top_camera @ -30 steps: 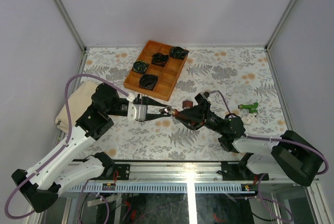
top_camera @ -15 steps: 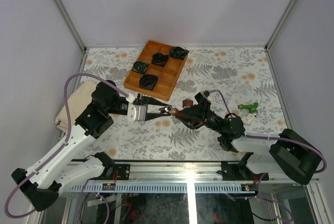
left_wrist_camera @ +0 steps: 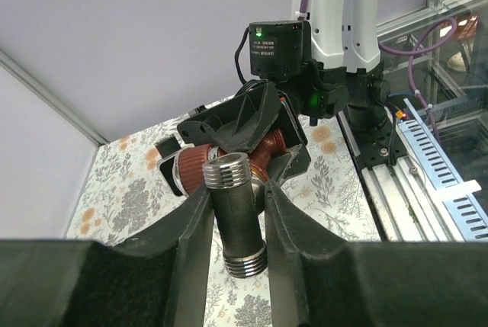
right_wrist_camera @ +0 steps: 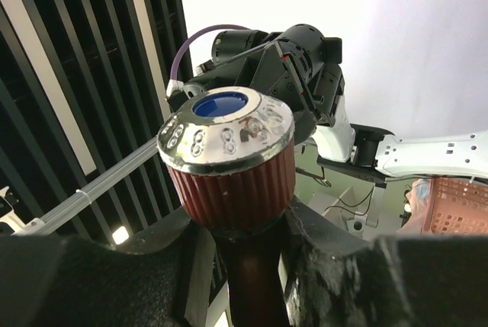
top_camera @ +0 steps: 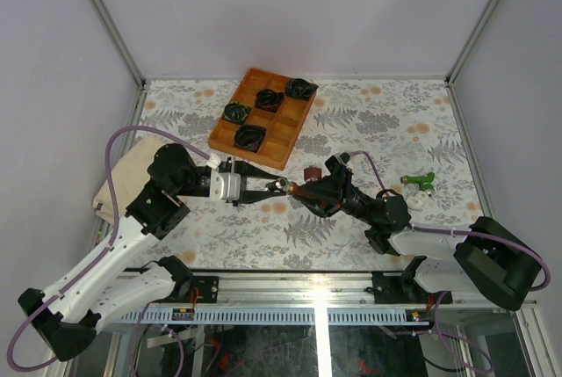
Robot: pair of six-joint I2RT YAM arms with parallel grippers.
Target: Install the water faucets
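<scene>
Red-brown faucet (top_camera: 310, 175) (top): clamped in the right end effector (top_camera: 303, 189), held above the counter (top_camera: 369, 122) at mid-span and aimed at the left arm. Looks staged for mating.
Pipe (top_camera: 281, 185) (top): silvery threaded piece gripped by the left end effector (top_camera: 274, 187). Its tip is just beside the red-brown faucet; can't resolve contact from here.
Green faucet (top_camera: 419, 180) (top): lying on the counter, well to the right of both end effectors, nothing on it.
Pipe (left_wrist_camera: 236, 220) (left wrist): fingers (left_wrist_camera: 194, 228) are closed on the dark body with threads exposed at both ends, probably to keep the thread free to enter. The red-brown faucet (left_wrist_camera: 273, 142) sits just beyond the upper thread, in the right end effector.
Red-brown faucet (right_wrist_camera: 229, 163) (right wrist): fingers (right_wrist_camera: 313, 247) are closed on the stem under the ribbed knob, chrome-capped top toward the camera. The stem grip likely leaves the body clear. The left arm is behind it.
</scene>
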